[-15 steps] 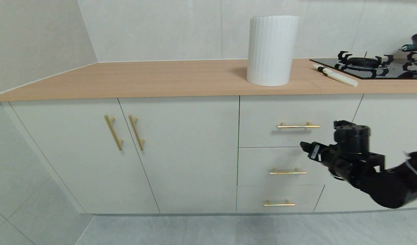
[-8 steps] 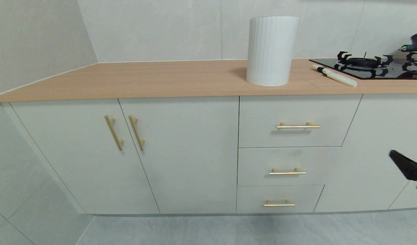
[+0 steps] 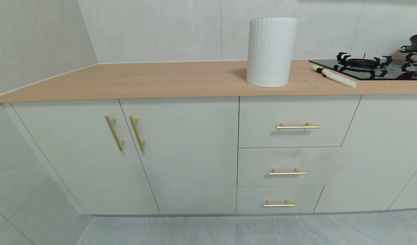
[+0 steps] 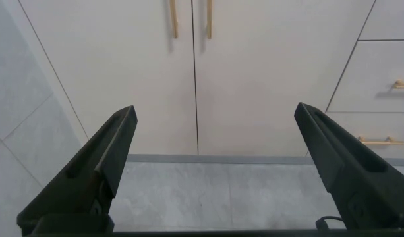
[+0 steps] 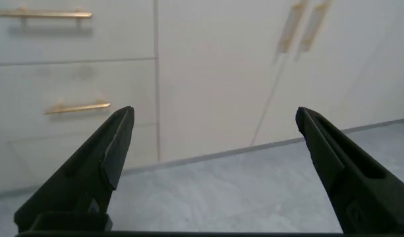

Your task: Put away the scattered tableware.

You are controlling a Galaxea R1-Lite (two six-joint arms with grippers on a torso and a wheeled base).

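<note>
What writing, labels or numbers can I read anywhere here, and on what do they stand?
None can be read. The white ribbed container, the knife beside the hob, the cabinet doors and the drawers show no words, numbers or signs.

Wood-grain, matt and smooth on the worktop [image 3: 143,80]. White, matt, ceramic-looking ribbed canister [image 3: 270,51]. At its 3 o'clock, cream plastic knife [image 3: 334,76], then glossy black glass hob [image 3: 394,72]. Pale, matt, smooth cabinet fronts [image 3: 181,153]. Polished brass-coloured metal handles [image 3: 298,126]. Grey stone-look floor tile [image 3: 228,231], faint sheen.
</note>
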